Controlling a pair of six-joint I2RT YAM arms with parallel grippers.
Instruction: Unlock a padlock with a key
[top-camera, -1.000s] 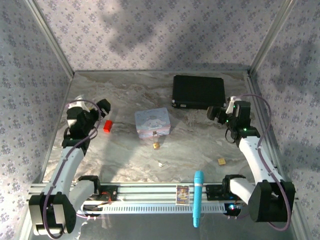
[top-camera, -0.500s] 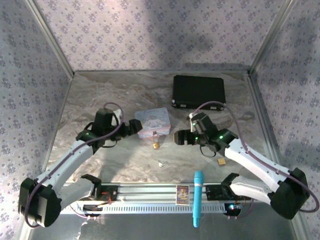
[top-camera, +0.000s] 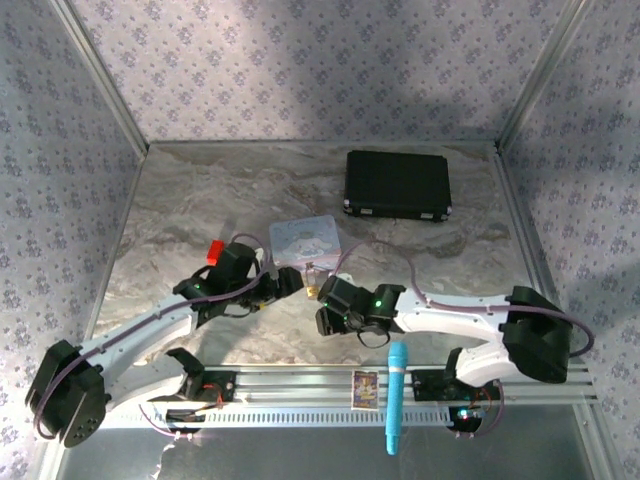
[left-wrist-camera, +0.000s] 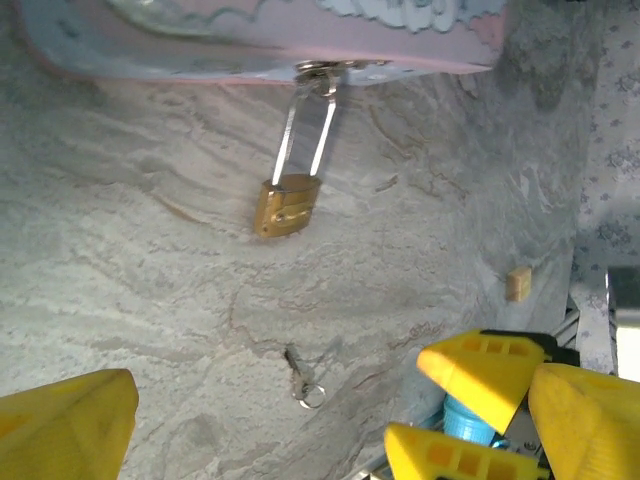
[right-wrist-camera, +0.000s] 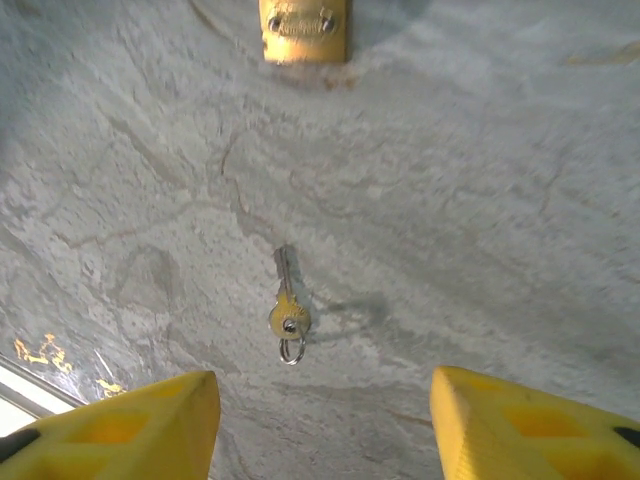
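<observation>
The padlock (left-wrist-camera: 286, 206) has a brass body lying on the table, and its silver shackle is hooked through the latch of the pastel tin (left-wrist-camera: 200, 45). In the top view the padlock (top-camera: 313, 288) lies just in front of the tin (top-camera: 305, 238), with my left gripper (top-camera: 285, 283) immediately to its left. The left gripper (left-wrist-camera: 330, 440) is open and holds nothing. The key (right-wrist-camera: 288, 310), with a small ring, lies flat below the padlock body (right-wrist-camera: 303, 30). My right gripper (right-wrist-camera: 325, 435) hovers open just short of the key (left-wrist-camera: 300, 375); its position in the top view is (top-camera: 325, 320).
A red block (top-camera: 214, 249) sits left of the tin, behind the left arm. A black case (top-camera: 397, 184) lies at the back right. A blue toy microphone (top-camera: 396, 395) rests on the front rail. A small tan square piece (left-wrist-camera: 518, 283) lies to the right.
Both arms have swung in from the table's sides to the middle. The left gripper now sits beside the padlock and the right gripper over the key.
</observation>
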